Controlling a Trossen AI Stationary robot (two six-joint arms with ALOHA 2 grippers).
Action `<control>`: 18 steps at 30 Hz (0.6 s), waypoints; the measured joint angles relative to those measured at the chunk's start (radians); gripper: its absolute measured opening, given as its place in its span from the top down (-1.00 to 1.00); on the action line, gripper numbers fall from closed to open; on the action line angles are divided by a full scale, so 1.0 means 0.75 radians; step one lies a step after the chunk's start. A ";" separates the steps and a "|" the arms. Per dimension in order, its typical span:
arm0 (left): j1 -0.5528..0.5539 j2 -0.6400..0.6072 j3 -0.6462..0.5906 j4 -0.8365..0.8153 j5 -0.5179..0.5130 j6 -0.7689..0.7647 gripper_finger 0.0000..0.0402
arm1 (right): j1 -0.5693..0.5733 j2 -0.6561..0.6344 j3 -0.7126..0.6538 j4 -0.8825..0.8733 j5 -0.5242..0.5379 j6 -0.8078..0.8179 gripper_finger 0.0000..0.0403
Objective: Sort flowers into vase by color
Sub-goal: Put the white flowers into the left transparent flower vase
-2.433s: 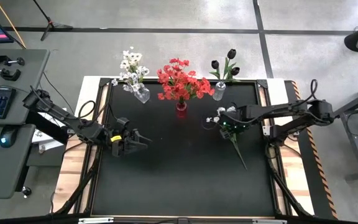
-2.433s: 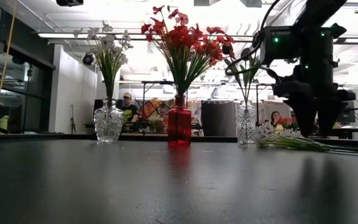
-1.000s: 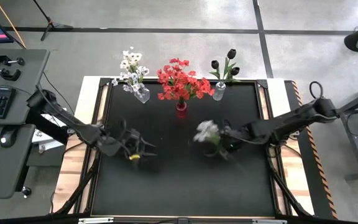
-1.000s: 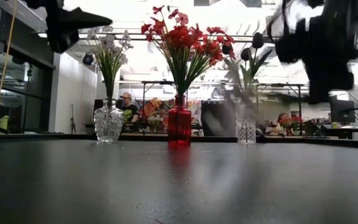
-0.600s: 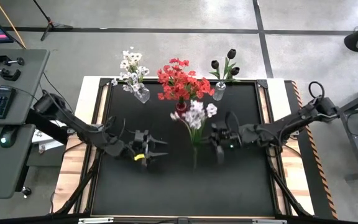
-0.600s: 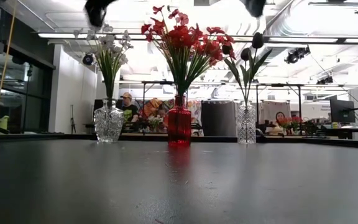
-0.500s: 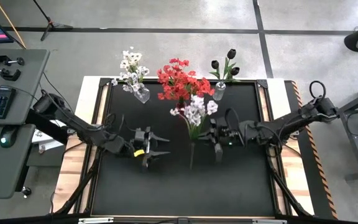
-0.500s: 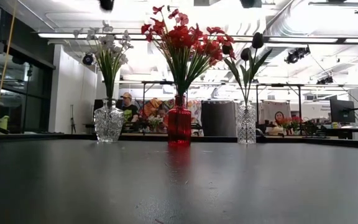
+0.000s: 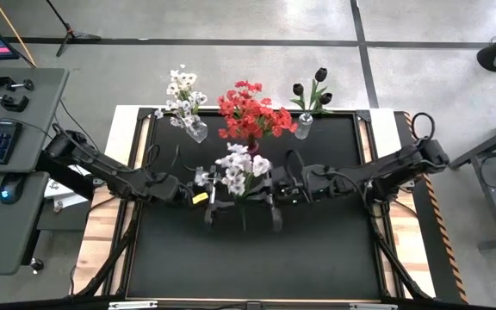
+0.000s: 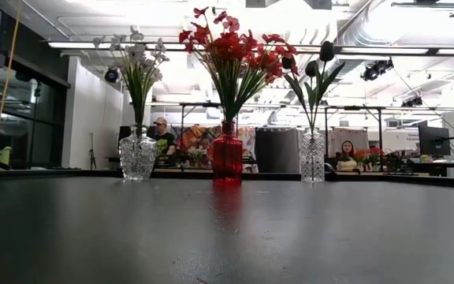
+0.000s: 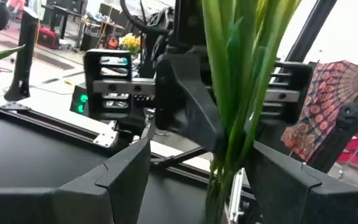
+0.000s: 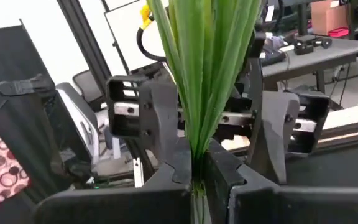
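White spray (image 9: 234,172) hangs over mid-table, its green stems (image 12: 199,74) pinched in the shut right tool (image 12: 197,177). The left tool (image 11: 191,180) stands partly open with the stems between its fingers (image 11: 123,177), not gripping. The white vase (image 9: 195,129) sits at the far edge, left of the red vase (image 9: 251,148). If right releases before left clamps (a handover, I judge), the spray could drop.

desk (image 9: 188,258): three vases standing along its far edge | spray (image 9: 235,176): hanging mid-desk, in front of the middle vase (image 9: 251,146) | left pincer (image 9: 213,205): sitting just left of the stems | right pincer (image 9: 272,207): sitting just right, stems between its fingers
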 joint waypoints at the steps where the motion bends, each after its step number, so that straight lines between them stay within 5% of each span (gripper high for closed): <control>1: 0.004 0.000 0.000 0.007 0.002 -0.008 -0.20 | 0.000 0.009 0.010 0.009 -0.004 -0.002 1.00; 12: 0.004 0.001 0.000 0.008 0.123 -0.007 -0.14 | 0.000 0.049 0.042 0.079 -0.007 -0.004 1.00; 18: 0.004 0.000 0.000 0.012 0.124 -0.007 0.26 | 0.000 0.049 0.042 0.079 -0.007 0.001 1.00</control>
